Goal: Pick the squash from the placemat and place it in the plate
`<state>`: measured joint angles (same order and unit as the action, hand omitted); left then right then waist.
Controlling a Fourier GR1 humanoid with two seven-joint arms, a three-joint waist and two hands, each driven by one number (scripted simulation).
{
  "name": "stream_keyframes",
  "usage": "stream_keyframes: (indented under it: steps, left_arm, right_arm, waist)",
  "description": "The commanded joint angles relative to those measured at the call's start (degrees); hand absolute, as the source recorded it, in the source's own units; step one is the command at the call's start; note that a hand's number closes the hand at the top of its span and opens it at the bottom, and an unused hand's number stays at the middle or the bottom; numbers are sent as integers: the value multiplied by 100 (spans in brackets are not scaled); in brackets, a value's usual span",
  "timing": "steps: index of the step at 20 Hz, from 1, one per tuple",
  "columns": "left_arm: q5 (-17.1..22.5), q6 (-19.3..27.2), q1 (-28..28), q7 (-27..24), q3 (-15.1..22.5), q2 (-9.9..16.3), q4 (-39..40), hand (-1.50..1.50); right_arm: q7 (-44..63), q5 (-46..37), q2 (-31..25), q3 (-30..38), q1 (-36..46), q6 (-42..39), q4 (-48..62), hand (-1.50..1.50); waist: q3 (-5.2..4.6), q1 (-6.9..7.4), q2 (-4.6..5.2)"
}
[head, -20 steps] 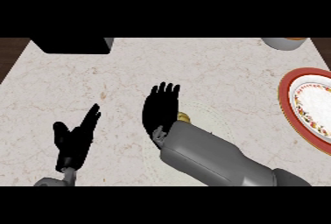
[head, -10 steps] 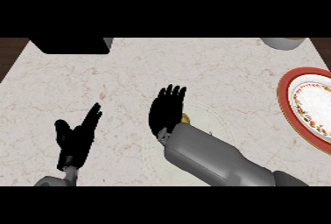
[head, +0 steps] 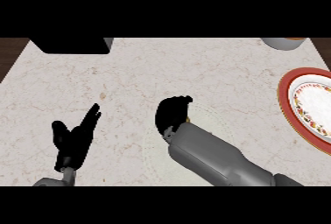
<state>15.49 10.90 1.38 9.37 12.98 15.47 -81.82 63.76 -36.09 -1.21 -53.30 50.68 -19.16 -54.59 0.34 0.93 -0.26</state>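
My right hand (head: 172, 117) is at the counter's middle, its back toward me and its fingers curled downward. Only a small yellow sliver of the squash (head: 188, 118) peeks out at the hand's right edge; the rest is hidden under the palm. The pale placemat (head: 216, 124) beneath blends into the marble, with a faint curved outline to the right of the hand. The plate (head: 309, 109), white with a red rim and a patterned ring, lies at the right edge, well apart from the hand. My left hand (head: 74, 139) rests open at the lower left, fingers up.
A black box (head: 74, 45) stands at the counter's back left. A pale bowl (head: 284, 42) with a reddish rim sits at the back right corner, behind the plate. Dark floor shows past the counter's left edge.
The right hand's fingers, straight and upright before, have curled down over the squash. The left hand has stayed where it was.
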Motion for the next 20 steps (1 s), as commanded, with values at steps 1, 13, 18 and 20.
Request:
stream_keyframes:
  steps: [1, 13, 18, 20]
  left_arm:
    - [-66, -8, -179, 20, 201, -221, 55, 0]
    - [49, 8, -397, 128, -183, -115, -149, 0]
    - [0, 14, -670, 32, -211, -49, -190, 0]
    - [78, -15, -684, -30, -337, -41, -68, 0]
  right_arm:
    - [555, 18, 115, -103, 87, -473, 372, 150]
    - [-37, -379, -297, 367, -1072, 1236, -1223, 150]
    - [-627, -735, -799, 660, -1901, 2640, -2693, 150]
    - [-710, -1128, -831, 733, -1794, 3141, -3323, 150]
  waist:
    - [-37, 21, 36]
    - [-18, -378, -78]
    - [-12, -556, -117]
    - [-20, -561, -119]
